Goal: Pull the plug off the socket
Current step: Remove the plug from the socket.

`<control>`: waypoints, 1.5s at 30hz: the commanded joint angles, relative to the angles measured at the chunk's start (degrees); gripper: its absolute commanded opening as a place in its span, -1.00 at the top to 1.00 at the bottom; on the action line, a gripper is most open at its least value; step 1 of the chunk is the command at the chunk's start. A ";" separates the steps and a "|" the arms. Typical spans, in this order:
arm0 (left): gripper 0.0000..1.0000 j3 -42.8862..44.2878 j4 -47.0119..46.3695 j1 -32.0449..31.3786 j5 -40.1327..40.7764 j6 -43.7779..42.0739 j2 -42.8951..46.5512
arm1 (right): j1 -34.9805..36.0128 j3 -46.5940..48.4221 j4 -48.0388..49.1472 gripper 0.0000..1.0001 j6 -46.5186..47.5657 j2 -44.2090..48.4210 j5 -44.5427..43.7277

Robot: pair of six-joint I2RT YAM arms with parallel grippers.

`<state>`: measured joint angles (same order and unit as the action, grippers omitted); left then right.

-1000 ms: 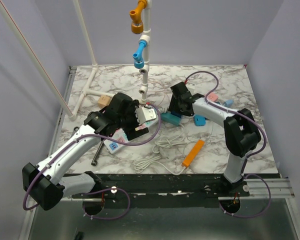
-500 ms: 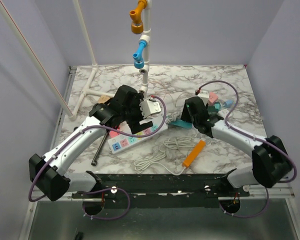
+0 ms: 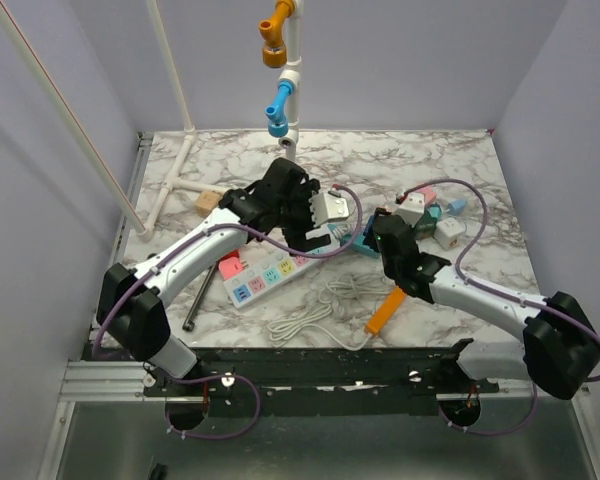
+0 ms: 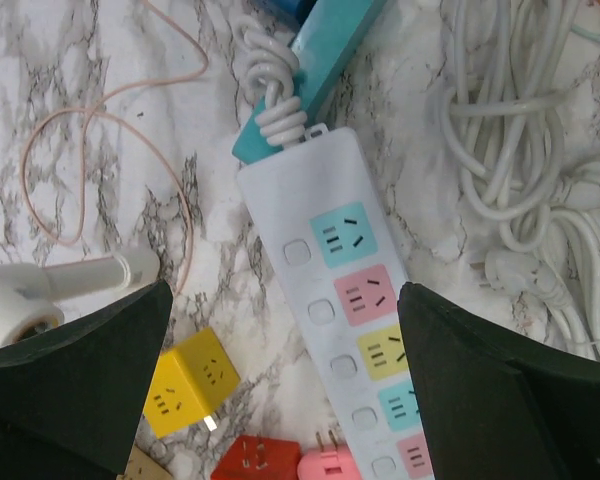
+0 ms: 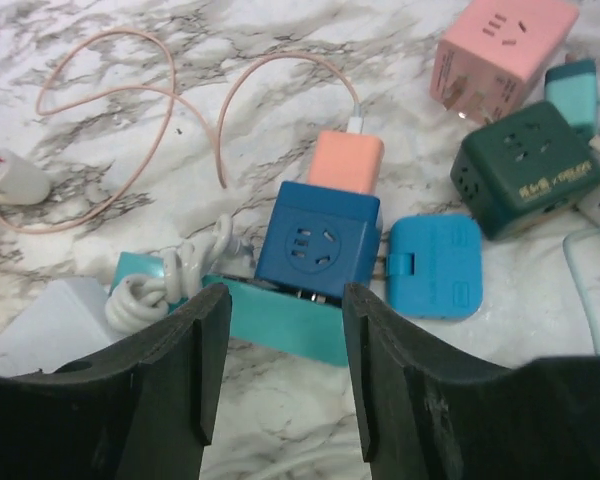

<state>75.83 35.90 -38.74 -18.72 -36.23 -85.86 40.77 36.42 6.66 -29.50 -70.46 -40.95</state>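
Marble-veined table (image 3: 450,165), lots of loose adapters on it. Long white power strip with pastel outlets (image 4: 300,200) lies left of centre, right under the left arm. Its coiled white cord (image 4: 277,118) lies against a flat teal power strip (image 5: 300,325).

Every outlet that shows on the white strip is bare, no plug seated. The end under the arm is hidden.

The only thing that looks plugged in is a dark blue cube adapter (image 5: 318,238) sitting on the teal strip, with a peach charger block (image 5: 347,160) just behind it.

Left pincer (image 4: 280,300) is spread wide above the white strip, holding nothing. Right pincer (image 5: 280,300) hangs over the teal strip just in front of the blue cube, jaws partly apart, nothing clamped.

My read: no grip and no pull yet. If the cube is the plug, the whole extraction is still to do.
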 commanded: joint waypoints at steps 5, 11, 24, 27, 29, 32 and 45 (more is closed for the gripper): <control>-0.97 11.41 -1.16 -0.37 -7.22 2.58 -9.45 | -10.78 20.77 -22.26 -0.60 -10.82 -15.90 15.50; -0.97 3.69 -6.03 -0.28 -8.17 3.51 -4.03 | -12.83 24.79 -26.19 -0.69 -10.40 -17.88 21.54; -0.97 -2.65 -6.57 -0.28 -7.21 5.06 3.63 | -13.01 27.01 -21.98 -0.63 -20.25 -17.29 36.22; -0.97 -4.17 -6.02 -0.28 -6.90 4.94 6.52 | -13.12 27.64 -21.55 -0.61 -22.28 -21.29 37.24; -0.97 -4.48 -4.84 -0.29 -6.36 5.02 7.62 | -13.11 27.74 -20.29 -0.59 -22.90 -22.65 37.85; -0.97 -4.71 -4.32 -0.28 -5.65 4.78 8.90 | -13.13 28.35 -19.64 -0.54 -23.89 -24.72 38.84; -0.97 -5.19 -4.17 -0.28 -5.02 4.06 11.40 | -11.71 25.38 -13.36 0.72 -22.29 -24.88 37.03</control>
<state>71.53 30.89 -39.00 -24.56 -31.70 -76.03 28.01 63.99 -13.30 -53.52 -96.86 -3.36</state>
